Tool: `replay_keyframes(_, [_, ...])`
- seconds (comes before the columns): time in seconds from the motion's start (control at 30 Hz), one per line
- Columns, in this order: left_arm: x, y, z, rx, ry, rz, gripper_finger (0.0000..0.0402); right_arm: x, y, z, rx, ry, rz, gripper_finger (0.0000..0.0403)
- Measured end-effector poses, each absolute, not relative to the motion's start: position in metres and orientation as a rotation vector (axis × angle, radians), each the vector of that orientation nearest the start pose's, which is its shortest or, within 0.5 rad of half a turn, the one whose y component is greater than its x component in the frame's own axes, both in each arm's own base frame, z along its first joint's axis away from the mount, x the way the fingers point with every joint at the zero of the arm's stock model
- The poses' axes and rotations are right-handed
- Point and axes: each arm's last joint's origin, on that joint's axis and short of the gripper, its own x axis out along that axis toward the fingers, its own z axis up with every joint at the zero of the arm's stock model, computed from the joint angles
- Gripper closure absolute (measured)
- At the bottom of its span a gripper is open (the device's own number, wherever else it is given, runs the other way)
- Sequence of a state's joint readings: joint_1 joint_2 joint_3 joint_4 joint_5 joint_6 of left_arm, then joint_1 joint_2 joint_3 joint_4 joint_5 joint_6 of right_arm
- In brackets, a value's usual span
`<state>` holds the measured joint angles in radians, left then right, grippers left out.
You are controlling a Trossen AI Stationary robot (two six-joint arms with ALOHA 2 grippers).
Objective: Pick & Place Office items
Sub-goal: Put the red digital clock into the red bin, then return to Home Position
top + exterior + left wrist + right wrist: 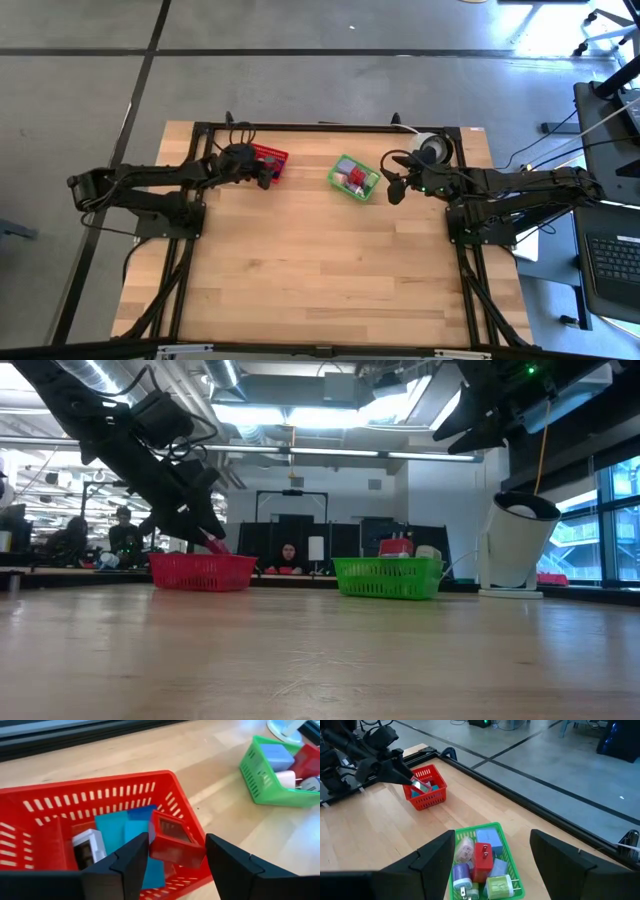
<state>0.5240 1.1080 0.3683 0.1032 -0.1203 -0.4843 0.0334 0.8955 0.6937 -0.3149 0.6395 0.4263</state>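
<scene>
My left gripper (177, 851) hovers over the red mesh basket (100, 795), which stands at the table's far left (272, 158). A red blocky piece (176, 840) with a dark window on top sits between its fingers. Teal, blue and white pieces (115, 832) lie on the basket's floor. The green mesh basket (353, 177) holds several more pieces, among them red, lavender and green ones (482, 860). My right gripper (492, 851) hangs open above and beside the green basket with nothing between its fingers. My left gripper has the red piece between its two fingers, by two opposite sides (154, 845). The fingers slant down at it from the table's left. The piece is tilted, its lower end about level with the basket's rim (216, 550). I cannot tell whether it rests on anything.
A white round container (432, 150) stands behind the green basket at the table's far right. A dark frame runs along the far edge. The near half of the wooden table (320, 280) is bare. People sit in the room beyond the table.
</scene>
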Motion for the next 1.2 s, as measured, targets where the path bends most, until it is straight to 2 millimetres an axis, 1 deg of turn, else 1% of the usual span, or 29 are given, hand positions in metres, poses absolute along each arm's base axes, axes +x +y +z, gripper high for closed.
replay_keyframes(0.3, [0.173,0.104,0.163,-0.601,0.452,0.768,0.0210,0.187,-0.011,0.274,0.232,0.359,-0.684,0.0141])
replay_keyframes(0.43, [0.173,0.104,0.163,-0.576,0.462,0.760,0.0206,0.187,-0.011,0.274,0.232,0.359,-0.684,0.0141])
replay_keyframes(0.77, [0.173,0.104,0.162,-0.587,0.460,0.768,0.0205,0.187,-0.011,0.274,0.232,0.359,-0.684,0.0141])
replay_keyframes(0.83, [0.174,0.104,0.164,-0.594,0.448,0.743,0.0202,0.187,-0.011,0.274,0.232,0.359,-0.684,0.0141])
replay_keyframes(1.0, [0.181,0.104,0.175,-0.635,0.332,0.599,0.0180,0.187,-0.011,0.274,0.233,0.359,-0.684,0.0141])
replay_keyframes(1.1, [0.182,0.103,0.188,-0.636,0.230,0.530,0.0163,0.187,-0.011,0.274,0.233,0.359,-0.684,0.0141])
replay_keyframes(1.2, [0.178,0.098,0.204,-0.623,0.152,0.415,0.0155,0.187,-0.011,0.274,0.235,0.359,-0.682,0.0141])
